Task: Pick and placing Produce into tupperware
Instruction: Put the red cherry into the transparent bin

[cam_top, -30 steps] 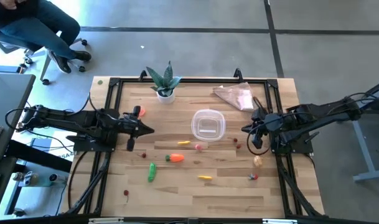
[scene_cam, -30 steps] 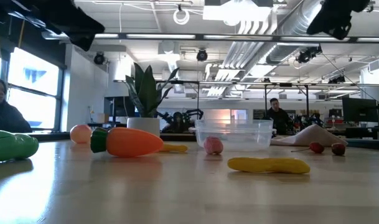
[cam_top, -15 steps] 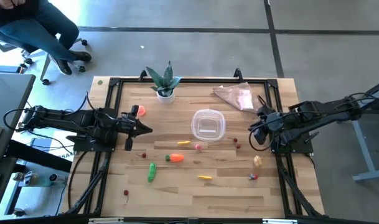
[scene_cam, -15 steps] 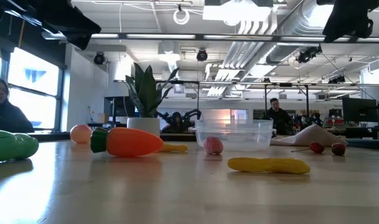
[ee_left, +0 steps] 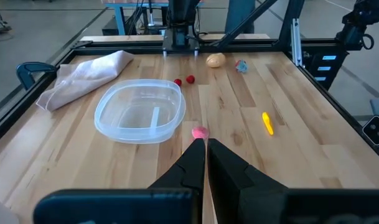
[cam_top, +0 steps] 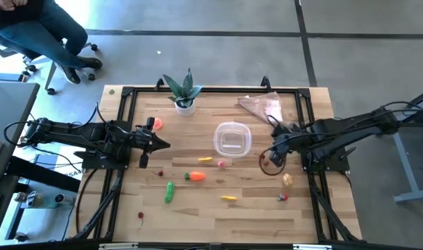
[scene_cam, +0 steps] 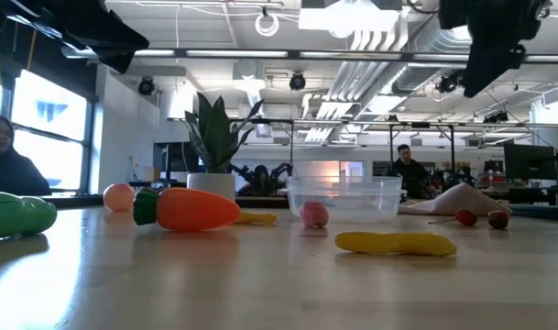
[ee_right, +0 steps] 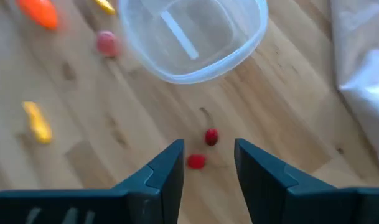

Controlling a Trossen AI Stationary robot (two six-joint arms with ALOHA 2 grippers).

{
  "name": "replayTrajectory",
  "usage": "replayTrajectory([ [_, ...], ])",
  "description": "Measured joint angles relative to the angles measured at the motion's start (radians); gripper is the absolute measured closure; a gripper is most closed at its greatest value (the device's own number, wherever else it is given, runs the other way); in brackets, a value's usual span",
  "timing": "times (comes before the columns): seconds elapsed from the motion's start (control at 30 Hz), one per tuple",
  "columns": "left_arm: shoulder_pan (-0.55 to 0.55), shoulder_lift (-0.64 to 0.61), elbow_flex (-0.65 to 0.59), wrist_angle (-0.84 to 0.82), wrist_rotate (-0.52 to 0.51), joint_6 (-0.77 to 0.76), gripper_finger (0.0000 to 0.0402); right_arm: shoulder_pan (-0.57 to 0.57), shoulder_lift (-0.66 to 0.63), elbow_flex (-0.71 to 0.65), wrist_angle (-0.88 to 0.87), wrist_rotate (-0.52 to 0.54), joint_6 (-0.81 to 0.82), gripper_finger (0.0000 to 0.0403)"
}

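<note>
While the left end effector point(cam_top: 168, 144) is waiting pressed together well apart from the tupperware point(cam_top: 232, 139), the right end effector point(ee_right: 208, 163) is hovering spread over two red berries point(ee_right: 204, 149) lying just beside the tupperware, which is sitting empty mid-bench point(cam_top: 197, 208).

An open-plan lab or workshop is shown: exposed ceiling ducts point(scene_cam: 379, 37), a concrete floor point(cam_top: 218, 62), monitors point(scene_cam: 526, 165) and a seated person point(scene_cam: 2, 156) are seen beyond the counter point(scene_cam: 260, 284).
</note>
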Motion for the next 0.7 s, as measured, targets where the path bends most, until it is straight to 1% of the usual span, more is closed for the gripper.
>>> replayTrajectory([
  [0.1, 0.000, 0.000, 0.000, 0.000, 0.000, 0.000, 0.0394, -0.053, 0.071, 0.000, 0.004, -0.035, -0.044, 0.0269],
  [0.33, 0.000, 0.000, 0.000, 0.000, 0.000, 0.000, 0.0394, -0.165, 0.260, 0.000, 0.100, -0.195, -0.181, 0.0269],
  [0.4, 0.000, 0.000, 0.000, 0.000, 0.000, 0.000, 0.0394, -0.188, 0.310, 0.000, 0.096, -0.218, -0.204, 0.0269],
  [0.5, 0.000, 0.000, 0.000, 0.000, 0.000, 0.000, 0.0394, -0.211, 0.367, 0.000, 0.085, -0.225, -0.213, 0.0269],
  [0.7, 0.000, 0.000, 0.000, 0.000, 0.000, 0.000, 0.0394, -0.218, 0.459, 0.000, 0.111, -0.278, -0.253, 0.0269],
])
